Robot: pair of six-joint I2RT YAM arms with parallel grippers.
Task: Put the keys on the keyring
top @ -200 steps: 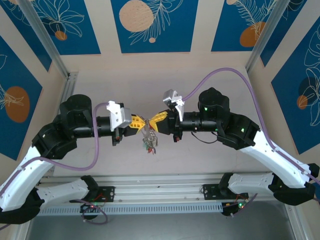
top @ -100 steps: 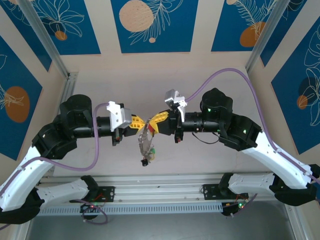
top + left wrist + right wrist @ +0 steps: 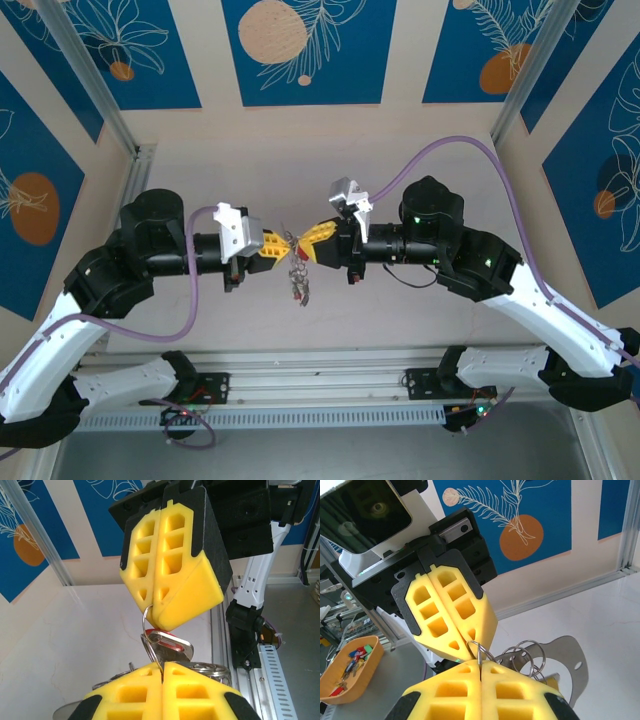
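My left gripper (image 3: 284,242) and right gripper (image 3: 304,245) meet tip to tip above the table, both shut on the keyring (image 3: 145,624), a thin grey wire loop spanning the short gap between them. In the left wrist view my left gripper (image 3: 162,666) pinches the loop from below, and the right gripper (image 3: 149,611) pinches it from above. A red-headed key (image 3: 171,643) hangs on the loop. Under the fingertips dangles a bunch of keys (image 3: 300,285). The right gripper (image 3: 480,664) holds the keyring (image 3: 479,650) edge-on, facing the left gripper (image 3: 469,645).
Several smaller wire rings (image 3: 526,654) and a flat grey metal piece with holes (image 3: 566,656) hang beside the right fingers. An orange tray (image 3: 370,672) of coloured keys sits off the table. The aluminium rail (image 3: 320,362) runs along the near edge.
The hanging bunch swung out and down to the left half a second ago and now hangs short and compact under the fingertips. Both grippers have stayed shut, nearly still.
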